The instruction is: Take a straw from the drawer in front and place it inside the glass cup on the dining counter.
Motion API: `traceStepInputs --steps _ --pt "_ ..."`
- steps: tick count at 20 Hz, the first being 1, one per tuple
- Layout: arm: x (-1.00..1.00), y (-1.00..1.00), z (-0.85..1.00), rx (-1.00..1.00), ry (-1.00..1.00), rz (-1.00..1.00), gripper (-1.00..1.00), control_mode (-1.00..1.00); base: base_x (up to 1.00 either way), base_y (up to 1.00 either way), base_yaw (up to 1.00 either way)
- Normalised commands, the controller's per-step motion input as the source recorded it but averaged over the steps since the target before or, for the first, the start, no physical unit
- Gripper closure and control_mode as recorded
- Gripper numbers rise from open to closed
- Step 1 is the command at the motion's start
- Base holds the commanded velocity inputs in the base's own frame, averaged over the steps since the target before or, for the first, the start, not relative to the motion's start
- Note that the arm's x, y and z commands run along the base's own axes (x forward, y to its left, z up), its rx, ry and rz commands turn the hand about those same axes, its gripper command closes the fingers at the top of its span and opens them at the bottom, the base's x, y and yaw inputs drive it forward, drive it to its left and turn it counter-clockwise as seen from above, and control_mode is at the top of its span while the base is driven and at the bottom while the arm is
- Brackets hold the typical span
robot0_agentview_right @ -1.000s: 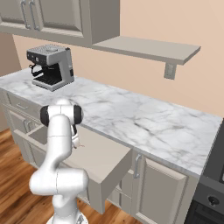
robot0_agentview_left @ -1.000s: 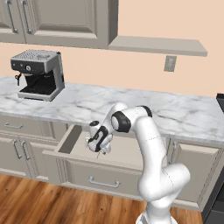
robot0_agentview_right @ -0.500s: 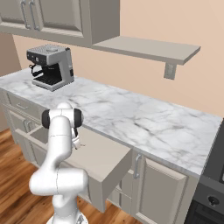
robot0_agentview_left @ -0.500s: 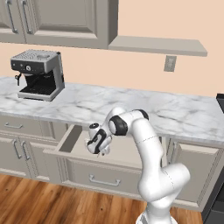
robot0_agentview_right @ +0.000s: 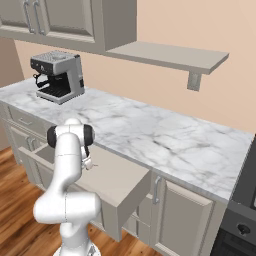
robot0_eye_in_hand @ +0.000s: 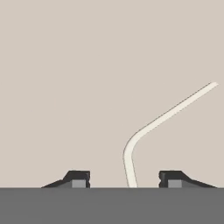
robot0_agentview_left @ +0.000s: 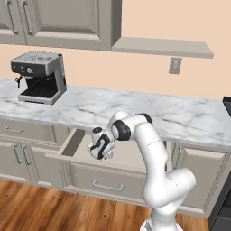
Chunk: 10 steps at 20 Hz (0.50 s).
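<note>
Drawer [robot0_agentview_left: 85, 173] pulled out under marble tabletop [robot0_agentview_left: 180, 118]. Hand [robot0_agentview_left: 100, 152] low inside it, near the front wall, bare floor beyond. Fingers [robot0_eye_in_hand: 78, 178] apart, straddling the straw [robot0_eye_in_hand: 162, 118] w/o touching. Straw lies flat on drawer floor: thin, pale, bent partway.

pale cream straw [robot0_eye_in_hand: 162, 118], beige drawer [robot0_agentview_left: 108, 173], grey-veined white marble worktop [robot0_agentview_right: 165, 142], silver-and-black coffee machine [robot0_agentview_left: 39, 77]

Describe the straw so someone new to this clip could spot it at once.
Below the marble worktop the wide drawer stands pulled out. In the hand view a thin pale straw with a bent end lies on the drawer floor, its shaft passing between the gripper fingertips.
</note>
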Motion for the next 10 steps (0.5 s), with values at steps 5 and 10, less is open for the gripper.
traceStepInputs --steps 5,10 --pt "0.0 -0.13 0.17 0.09 0.11 0.0 1.0 -1.0 0.0 0.0 0.0" --pt "0.0 -0.12 0.59 0.14 0.09 0.0 1.0 -1.0 0.0 0.0 0.0"
